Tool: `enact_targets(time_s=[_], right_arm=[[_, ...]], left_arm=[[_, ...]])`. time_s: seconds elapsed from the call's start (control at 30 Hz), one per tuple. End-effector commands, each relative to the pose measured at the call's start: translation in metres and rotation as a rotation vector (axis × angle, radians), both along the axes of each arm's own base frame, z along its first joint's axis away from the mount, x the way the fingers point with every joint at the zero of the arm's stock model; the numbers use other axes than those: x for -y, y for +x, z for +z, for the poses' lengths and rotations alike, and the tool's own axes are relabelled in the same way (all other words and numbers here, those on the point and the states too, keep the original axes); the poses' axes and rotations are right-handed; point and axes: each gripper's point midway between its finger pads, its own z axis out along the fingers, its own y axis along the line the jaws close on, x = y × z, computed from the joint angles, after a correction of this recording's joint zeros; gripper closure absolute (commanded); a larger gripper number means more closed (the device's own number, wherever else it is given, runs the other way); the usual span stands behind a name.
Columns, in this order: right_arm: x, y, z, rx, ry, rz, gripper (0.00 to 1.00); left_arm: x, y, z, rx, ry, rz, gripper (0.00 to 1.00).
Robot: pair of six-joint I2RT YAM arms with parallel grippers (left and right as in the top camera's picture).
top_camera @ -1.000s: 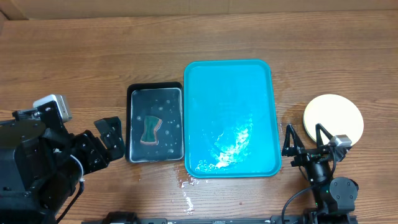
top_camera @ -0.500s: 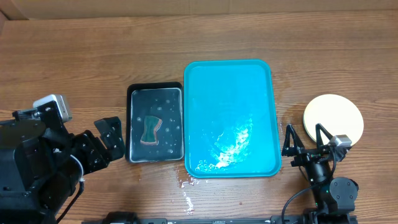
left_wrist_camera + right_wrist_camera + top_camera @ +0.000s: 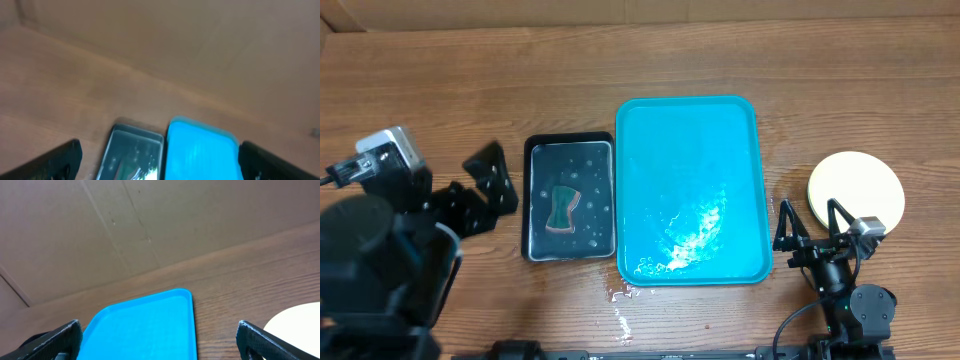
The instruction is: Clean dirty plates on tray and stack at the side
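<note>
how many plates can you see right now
1: a plate sits on the table right of the tray, which holds none. Others may be stacked beneath it; from overhead that cannot be told.

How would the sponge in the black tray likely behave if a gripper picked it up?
The sponge lies in water in the black tray, so it is probably soaked, heavier than dry, and would drip. Its pinched waist suggests soft, squashable foam.
</note>
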Motion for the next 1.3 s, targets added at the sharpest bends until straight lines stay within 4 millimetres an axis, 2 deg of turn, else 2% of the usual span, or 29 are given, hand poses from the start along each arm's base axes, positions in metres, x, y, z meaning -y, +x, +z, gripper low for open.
enact_targets(time_s=[0.0, 0.07, 0.3, 0.5, 0.57, 0.73, 0.93, 1.03, 1.1, 1.27], right_arm=[[0.002, 0.000, -0.002, 0.002, 0.000, -0.013, 0.00], [0.002, 0.000, -0.002, 0.003, 0.000, -0.013, 0.00], [0.002, 0.000, -0.002, 0.003, 0.000, -0.013, 0.00], [0.002, 0.000, -0.002, 0.002, 0.000, -0.013, 0.00], [0.002, 0.000, -0.002, 0.003, 0.000, -0.013, 0.00], [0.002, 0.000, -0.002, 0.003, 0.000, -0.013, 0.00], [0.002, 0.000, -0.002, 0.003, 0.000, -0.013, 0.00], [0.002, 0.000, -0.002, 0.002, 0.000, -0.013, 0.01], [0.002, 0.000, -0.002, 0.003, 0.000, -0.013, 0.00], [0.002, 0.000, -0.002, 0.002, 0.000, -0.013, 0.00]], left_arm=[[-0.004, 0.003, -0.039, 0.031, 0.021, 0.016, 0.00], [-0.004, 0.003, -0.062, 0.087, 0.021, 0.019, 0.00], [-0.010, -0.012, -0.117, 0.218, 0.012, 0.026, 0.00], [-0.013, -0.030, -0.143, 0.378, 0.035, 0.034, 0.00], [-0.012, -0.023, -0.159, 0.374, 0.046, 0.027, 0.00], [-0.009, -0.013, -0.181, 0.381, 0.036, 0.011, 0.00], [-0.006, 0.005, -0.222, 0.413, -0.012, -0.006, 0.00], [-0.009, 0.006, -0.247, 0.324, -0.021, 0.012, 0.00], [-0.010, 0.005, -0.255, 0.294, -0.022, 0.018, 0.00], [-0.010, 0.005, -0.254, 0.296, -0.021, 0.020, 0.00]])
